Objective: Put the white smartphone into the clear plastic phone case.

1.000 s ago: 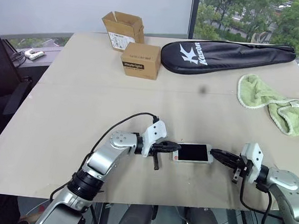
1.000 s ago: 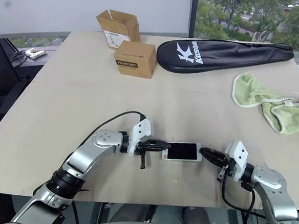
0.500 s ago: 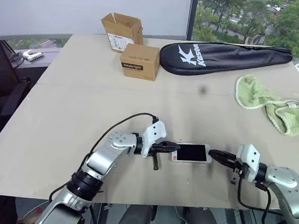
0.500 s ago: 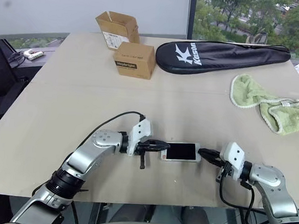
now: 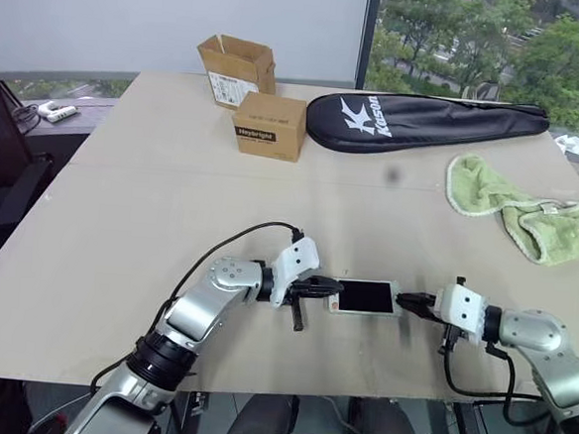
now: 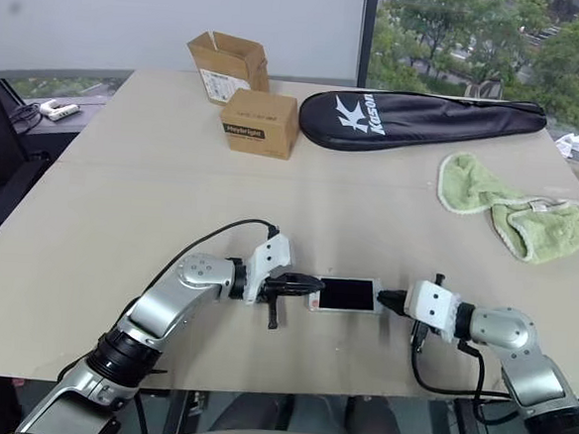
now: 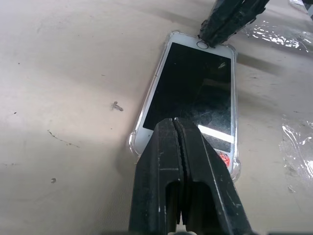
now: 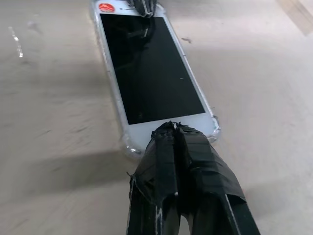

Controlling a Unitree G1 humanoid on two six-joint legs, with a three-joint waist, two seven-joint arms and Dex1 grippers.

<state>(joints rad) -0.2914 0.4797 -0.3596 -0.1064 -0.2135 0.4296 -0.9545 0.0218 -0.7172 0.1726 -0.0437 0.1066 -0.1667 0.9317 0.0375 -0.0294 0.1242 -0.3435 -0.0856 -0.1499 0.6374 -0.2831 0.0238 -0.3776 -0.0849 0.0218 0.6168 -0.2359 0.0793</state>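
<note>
We look down on a wide beige table [image 5: 172, 189] set beside a big window with green trees behind it. In the left eye view, two cardboard boxes [image 5: 258, 96] stand at the far side, a black racket bag [image 5: 426, 117] lies just to their right, and a green towel [image 5: 514, 208] is crumpled near the right edge. Close to us the white phone [image 5: 365, 298] lies flat with its dark screen up, between our two arms. Our left gripper [image 5: 326, 291] meets its left end and our right gripper [image 5: 408, 303] meets its right end, both with their black fingers pressed together on nothing. The right eye view gives us the same layout, the phone lying crosswise near the front edge of the table. In the left wrist view we see our fingers [image 7: 166, 161] closed tight, their tips over the near end of the phone, which sits inside the clear case [image 7: 233, 169]; the case's rim shows around the white edge and bulges at the corners. The other gripper's dark tips touch the far end by the round button. In the right wrist view our taped fingers [image 8: 188, 152] are shut too, tips against the near end of the cased phone, and a red sticker [image 8: 105, 7] marks the far end.
</note>
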